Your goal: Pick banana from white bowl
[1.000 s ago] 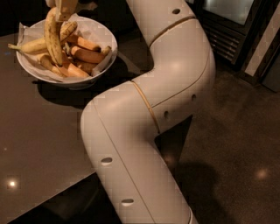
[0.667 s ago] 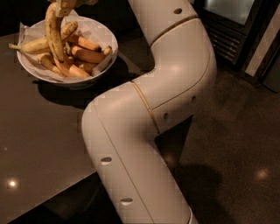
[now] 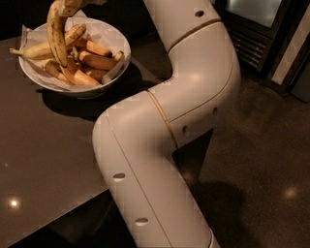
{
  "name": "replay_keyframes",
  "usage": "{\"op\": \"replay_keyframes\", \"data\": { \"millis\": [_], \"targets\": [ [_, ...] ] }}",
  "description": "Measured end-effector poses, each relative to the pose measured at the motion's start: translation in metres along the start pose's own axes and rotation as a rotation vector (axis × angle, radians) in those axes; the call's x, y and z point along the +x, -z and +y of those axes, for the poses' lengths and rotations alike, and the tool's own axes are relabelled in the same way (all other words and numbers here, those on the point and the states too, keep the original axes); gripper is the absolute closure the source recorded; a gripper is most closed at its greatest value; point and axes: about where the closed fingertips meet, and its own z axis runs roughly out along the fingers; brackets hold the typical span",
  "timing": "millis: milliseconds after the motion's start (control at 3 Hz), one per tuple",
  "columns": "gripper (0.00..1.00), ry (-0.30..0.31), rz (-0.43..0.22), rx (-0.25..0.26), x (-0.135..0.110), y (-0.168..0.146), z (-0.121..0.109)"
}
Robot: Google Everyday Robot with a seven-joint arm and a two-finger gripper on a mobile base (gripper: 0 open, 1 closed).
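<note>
Mid-lift at the upper left, my tool (image 3: 73, 4) clenches the banana (image 3: 56, 36), its tip hanging in the bowl (image 3: 109, 80); next I raise it clear.

My arm (image 3: 160, 121) fills the middle of the view, white and thick. Its lower link rises from the bottom edge, leaning left, up to a bent joint. From there the next link runs up and to the right to a second rounded bend, then turns back up and left and leaves the frame at the top. My pincer (image 3: 73, 5) sits at the top left edge, mostly cut off, clamped on the upper end of the banana (image 3: 57, 34), which hangs upright beneath it.
</note>
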Motion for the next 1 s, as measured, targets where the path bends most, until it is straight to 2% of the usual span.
{"op": "replay_keyframes", "data": {
  "millis": [333,667,1000],
  "targets": [
    [1.00,-0.088,-0.063,0.035,-0.004,0.005,-0.003],
    [1.00,-0.089,-0.063,0.034,-0.004,0.004,-0.003],
    [1.00,-0.149,-0.043,0.021,-0.005,0.016,0.003]
  ]
}}
